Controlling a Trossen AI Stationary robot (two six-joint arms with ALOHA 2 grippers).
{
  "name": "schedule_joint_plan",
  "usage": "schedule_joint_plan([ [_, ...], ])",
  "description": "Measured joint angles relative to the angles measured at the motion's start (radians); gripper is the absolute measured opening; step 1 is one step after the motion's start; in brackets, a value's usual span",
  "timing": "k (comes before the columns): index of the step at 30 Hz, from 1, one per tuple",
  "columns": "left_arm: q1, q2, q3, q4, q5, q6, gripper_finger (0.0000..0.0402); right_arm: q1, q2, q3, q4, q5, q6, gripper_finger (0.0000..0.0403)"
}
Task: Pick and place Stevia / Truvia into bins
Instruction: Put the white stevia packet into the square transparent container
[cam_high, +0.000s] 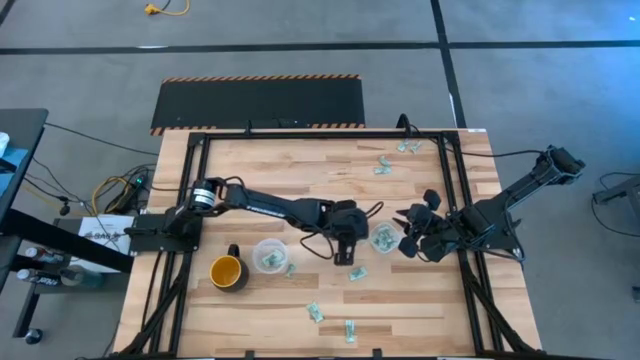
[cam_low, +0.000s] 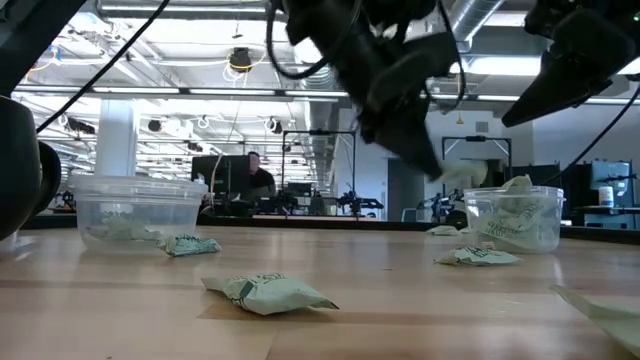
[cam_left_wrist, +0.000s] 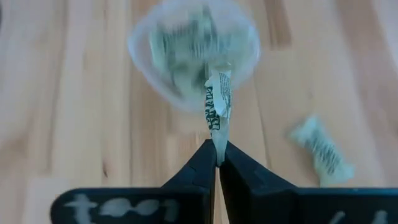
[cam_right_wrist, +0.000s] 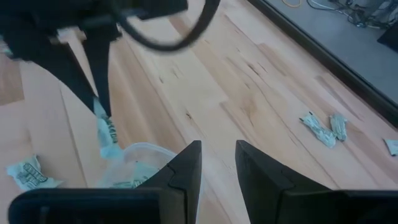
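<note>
Left gripper (cam_left_wrist: 217, 163): pinching one sachet (cam_left_wrist: 217, 107) beside the cup (cam_high: 383, 238).
Right gripper (cam_right_wrist: 217, 163): hovering nearby, fingers narrowly parted, holding nothing.
Around: loose sachets (cam_high: 357, 273), mug (cam_high: 227, 271).

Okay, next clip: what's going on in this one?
Two robot arms are sorting sweetener packets into clear plastic cups on a wooden table. The left end effector is shut on one packet, held by its edge near the right-hand cup, which already holds packets. The right end effector is open and empty beside that cup. More loose packets lie scattered, some near the left cup, beside a yellow mug.
</note>
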Motion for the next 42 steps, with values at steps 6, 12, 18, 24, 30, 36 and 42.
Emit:
schedule_joint_plan([
  [6,0.027,0.004,0.033,0.126,0.049,0.005,0.0,0.0,-0.03,0.0,-0.037,0.015,0.008,0.0093],
  [12,0.058,0.051,0.029,0.19,0.135,-0.003,0.0,0.0,-0.08,-0.001,-0.074,0.03,0.034,0.0093],
  [18,0.066,0.073,0.031,0.235,0.185,-0.021,0.0,0.001,-0.096,-0.001,-0.082,0.03,0.034,0.0093],
  [24,0.068,0.073,0.031,0.244,0.2,-0.022,0.0006,0.001,-0.096,-0.001,-0.083,0.03,0.034,0.0093],
  [30,0.067,0.073,0.032,0.232,0.203,-0.014,0.0033,0.001,-0.096,-0.001,-0.082,0.03,0.034,0.0093],
  [36,0.067,0.073,0.032,0.23,0.204,0.01,0.0083,0.001,-0.096,-0.001,-0.08,0.03,0.034,0.0093],
  [42,0.072,0.043,0.031,0.198,0.204,0.013,0.0122,0.001,-0.096,-0.001,-0.08,0.03,0.035,0.0093],
])
